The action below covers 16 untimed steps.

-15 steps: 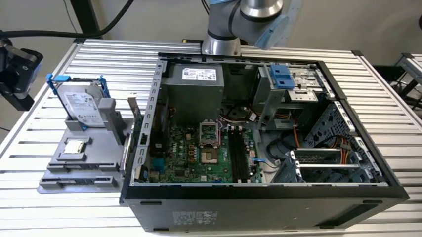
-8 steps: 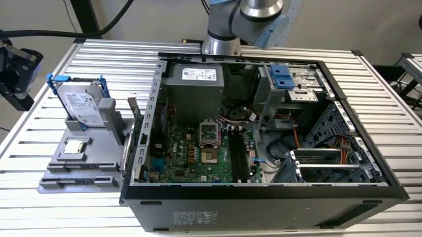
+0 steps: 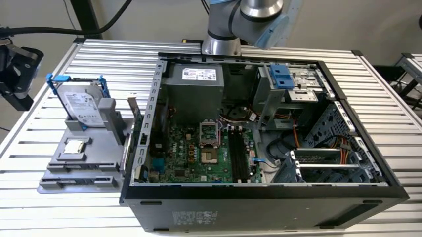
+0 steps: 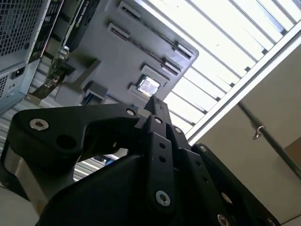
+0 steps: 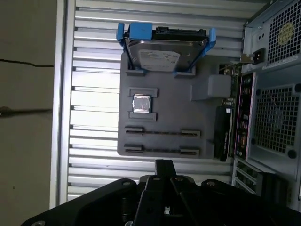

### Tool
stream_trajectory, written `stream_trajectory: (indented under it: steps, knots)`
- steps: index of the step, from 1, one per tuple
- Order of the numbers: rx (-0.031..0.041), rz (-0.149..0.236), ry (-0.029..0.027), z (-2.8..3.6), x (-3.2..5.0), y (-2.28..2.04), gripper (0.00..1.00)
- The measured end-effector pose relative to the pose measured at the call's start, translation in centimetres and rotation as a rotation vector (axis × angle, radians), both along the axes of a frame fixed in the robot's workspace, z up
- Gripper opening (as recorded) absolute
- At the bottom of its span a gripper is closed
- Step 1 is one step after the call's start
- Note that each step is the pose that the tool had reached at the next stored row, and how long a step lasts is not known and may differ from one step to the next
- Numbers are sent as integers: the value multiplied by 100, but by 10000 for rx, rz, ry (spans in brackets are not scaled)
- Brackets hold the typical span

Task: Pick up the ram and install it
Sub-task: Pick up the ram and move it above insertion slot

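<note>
The ram is in view. My gripper (image 5: 163, 165) hovers above the table near the grey parts tray (image 5: 207, 155), its black fingers pressed together with nothing showing between them; it is shut (image 4: 155, 106). The tray's two long holders (image 5: 162, 133) each hold a thin ram stick. In the exterior view the tray (image 3: 82, 177) sits left of the open computer case (image 3: 264, 197). The motherboard's dark memory slots (image 3: 240, 153) run lengthwise inside the case; I cannot tell what sits in them.
A silver hard drive in a blue frame (image 3: 82, 101) stands at the tray's far end, with a small square processor chip (image 3: 74, 146) in front of it. A green expansion card (image 5: 221, 134) stands on edge between tray and case. Slatted table (image 3: 39, 207) surrounds everything.
</note>
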<state>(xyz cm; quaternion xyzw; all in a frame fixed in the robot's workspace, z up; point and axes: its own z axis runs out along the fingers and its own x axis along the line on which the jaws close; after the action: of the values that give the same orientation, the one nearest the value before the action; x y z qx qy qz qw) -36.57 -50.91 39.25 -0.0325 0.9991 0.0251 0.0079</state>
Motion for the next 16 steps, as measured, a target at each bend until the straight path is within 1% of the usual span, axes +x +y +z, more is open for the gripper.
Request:
stream_trajectory:
  steps: [7,16]
  knots:
    - [-16,688,1,0,0,0,0]
    - [-33,1790,0,0,0,0,0]
